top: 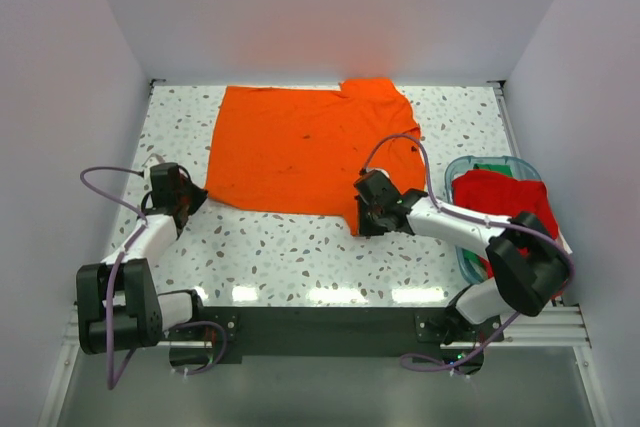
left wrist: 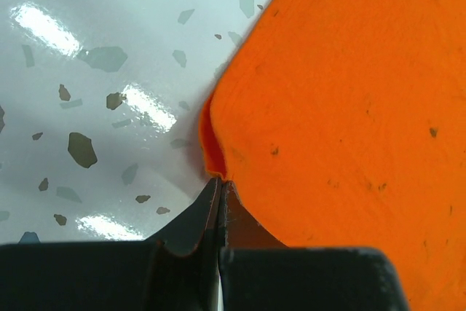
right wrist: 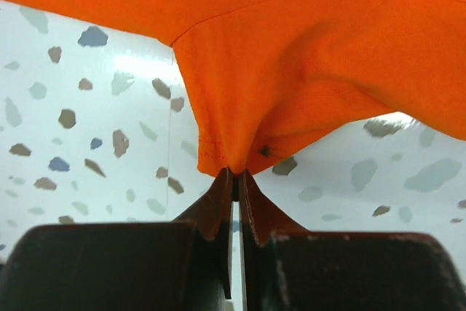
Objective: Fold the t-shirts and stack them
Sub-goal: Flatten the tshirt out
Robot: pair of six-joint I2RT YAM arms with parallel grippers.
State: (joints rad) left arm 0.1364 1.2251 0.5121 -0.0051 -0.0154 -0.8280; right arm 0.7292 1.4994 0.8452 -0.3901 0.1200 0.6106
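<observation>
On speckled table, bright orange cloth t-shirt spread flat. Near-left corner pinched tight in left gripper; near-right hem clamped in right gripper. Alongside, deep red cloth shirt bunched in clear teal-rimmed bin.

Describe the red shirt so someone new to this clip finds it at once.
Start at the speckled table and go to its right edge, where a clear teal-rimmed bin sits. The red shirt lies bunched inside it; unlike the orange shirt spread flat mid-table, it is darker and crumpled.

Left arm, right arm: jaws clamped.
</observation>
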